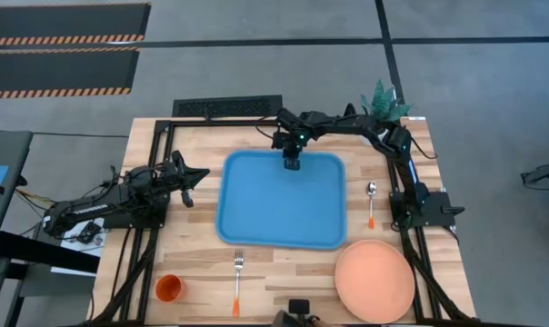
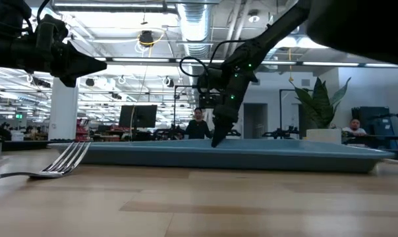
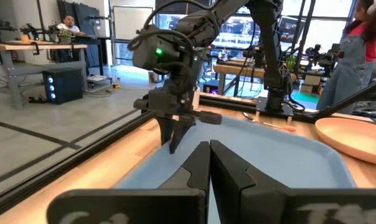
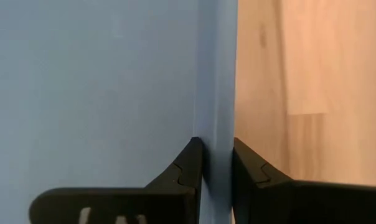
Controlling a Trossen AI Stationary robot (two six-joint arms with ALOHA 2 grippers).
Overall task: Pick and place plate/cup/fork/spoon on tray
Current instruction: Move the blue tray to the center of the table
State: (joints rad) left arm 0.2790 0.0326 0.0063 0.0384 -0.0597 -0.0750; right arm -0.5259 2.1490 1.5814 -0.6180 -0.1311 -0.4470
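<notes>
The blue tray [image 1: 281, 200] lies flat in the middle of the table. My right gripper [image 1: 293, 163] is part open astride its far rim, fingers pointing steeply down. My left gripper [image 1: 194, 175] waits shut and level above the table's left side, touching nothing. The salmon plate [image 1: 374, 282] rests at the near right and the orange cup [image 1: 169, 288] stands at the near left. The fork [image 1: 237, 282] lies near the front edge, tines toward the tray. The spoon [image 1: 371, 203] lies just right of the tray. My right gripper straddles the tray's far rim [image 4: 216, 146] near its middle. One finger [image 4: 188, 171] stands inside the tray and the other [image 4: 250, 171] outside, over the wood. The fingers come from above, slanting down across the rim. In the low view the tray [image 2: 252, 158] lies flat on the table.
A white pot with a green plant [image 1: 384, 102] stands at the far right corner. Black frame rails run along the left, right and far sides of the table. People sit in the room beyond the table.
</notes>
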